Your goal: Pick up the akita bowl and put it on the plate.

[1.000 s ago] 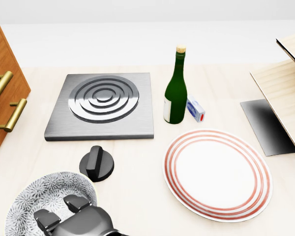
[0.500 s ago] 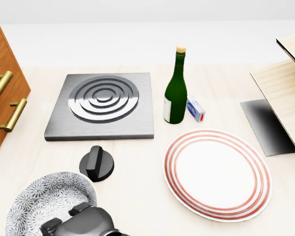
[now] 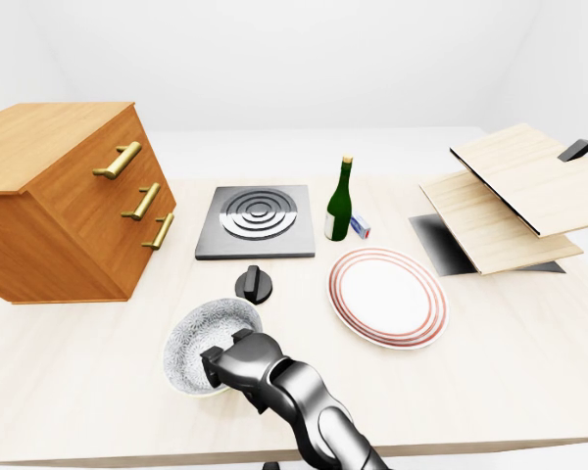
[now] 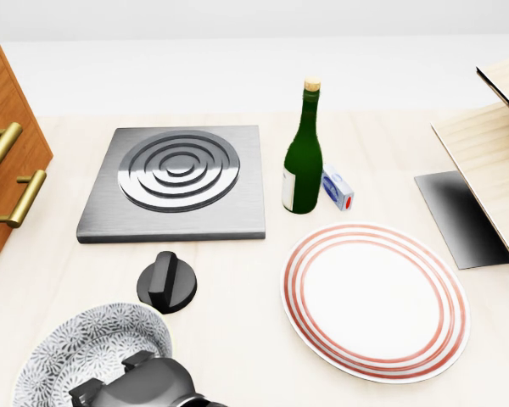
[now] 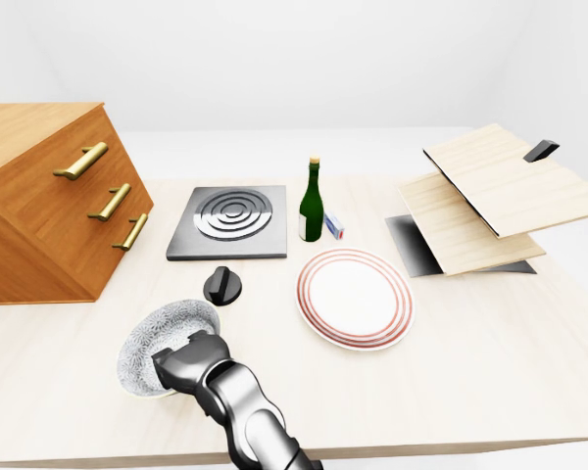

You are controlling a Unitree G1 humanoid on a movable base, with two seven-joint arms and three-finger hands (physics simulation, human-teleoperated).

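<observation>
1. The akita bowl (image 3: 202, 335) is at the lower left of the left-eye view, just below the black knob (image 3: 254, 284) and well apart from the plate (image 3: 387, 297).
2. The right hand (image 3: 238, 364) grips its near rim, fingers curled tight over the edge (the thumb is hidden).
3. It is probably ceramic: stiff, fairly light, slippery when glazed and easily chipped. The rim is the only handhold.
4. Being round, it has no long axis. Its mouth faces up, possibly tipped slightly.
</observation>
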